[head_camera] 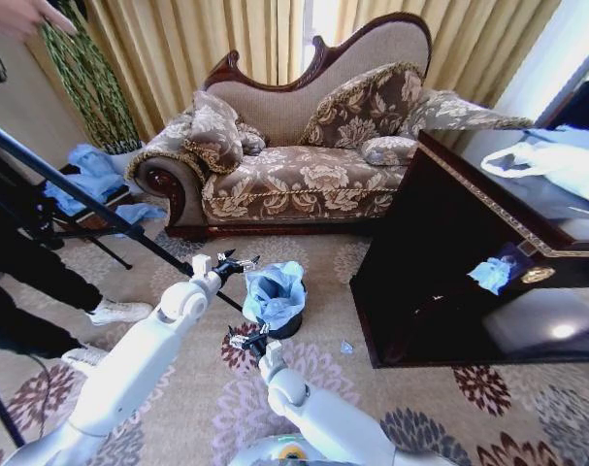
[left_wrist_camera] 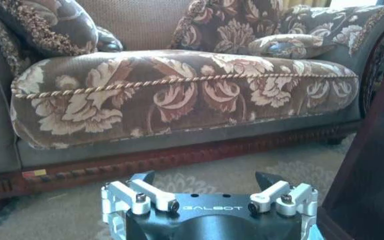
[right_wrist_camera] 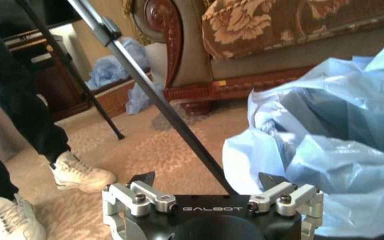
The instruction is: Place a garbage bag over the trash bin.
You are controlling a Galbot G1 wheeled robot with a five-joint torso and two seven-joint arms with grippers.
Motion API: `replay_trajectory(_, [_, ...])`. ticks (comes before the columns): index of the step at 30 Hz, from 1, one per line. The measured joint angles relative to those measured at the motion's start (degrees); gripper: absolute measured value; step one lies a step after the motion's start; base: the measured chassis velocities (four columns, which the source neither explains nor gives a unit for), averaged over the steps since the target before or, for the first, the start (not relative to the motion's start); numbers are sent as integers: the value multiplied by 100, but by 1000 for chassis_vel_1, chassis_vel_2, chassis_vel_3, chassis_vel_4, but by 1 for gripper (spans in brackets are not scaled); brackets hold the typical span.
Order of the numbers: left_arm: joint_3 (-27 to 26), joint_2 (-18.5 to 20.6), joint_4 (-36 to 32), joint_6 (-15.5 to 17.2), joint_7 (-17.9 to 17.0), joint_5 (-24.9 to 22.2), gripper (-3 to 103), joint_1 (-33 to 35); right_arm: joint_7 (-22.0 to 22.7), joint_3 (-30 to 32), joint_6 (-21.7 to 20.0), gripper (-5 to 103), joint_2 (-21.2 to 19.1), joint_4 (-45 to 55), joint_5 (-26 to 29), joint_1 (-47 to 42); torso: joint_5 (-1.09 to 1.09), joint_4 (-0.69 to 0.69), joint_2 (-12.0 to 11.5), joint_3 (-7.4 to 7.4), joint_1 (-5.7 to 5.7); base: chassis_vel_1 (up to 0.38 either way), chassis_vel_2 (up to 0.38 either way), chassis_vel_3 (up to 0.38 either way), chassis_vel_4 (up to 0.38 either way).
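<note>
Both spread, empty: left hand [head_camera: 238,262], right hand [head_camera: 244,340]. Best to pinch crinkly translucent light-blue plastic garbage bag [head_camera: 275,294] at its hem, stretching over small glossy black cylindrical trash bin [head_camera: 286,328] rim.

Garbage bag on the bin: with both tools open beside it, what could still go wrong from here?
1. The crinkly light-blue plastic garbage bag sits bunched over the small black trash bin, not visibly drawn down its sides, so it may slip off.
2. The open left tool and open right tool flank the light bin; a nudge could tip it.
3. A black tripod leg crosses near the right tool.
</note>
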Motion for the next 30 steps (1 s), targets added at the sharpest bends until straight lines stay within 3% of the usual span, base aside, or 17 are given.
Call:
replay_trajectory(18, [-85,15,-140,-51,-106,38,100,107,-455,624,483,100,430,-1244,-536,-177,1,0,0,0,0,0,0,0,0])
replay_trajectory(30, [-119,105,-264,-47,-165,2,100,76,-513,506,569,100,442,-1610,-712,-223,1,0,0,0,0,0,0,0,0])
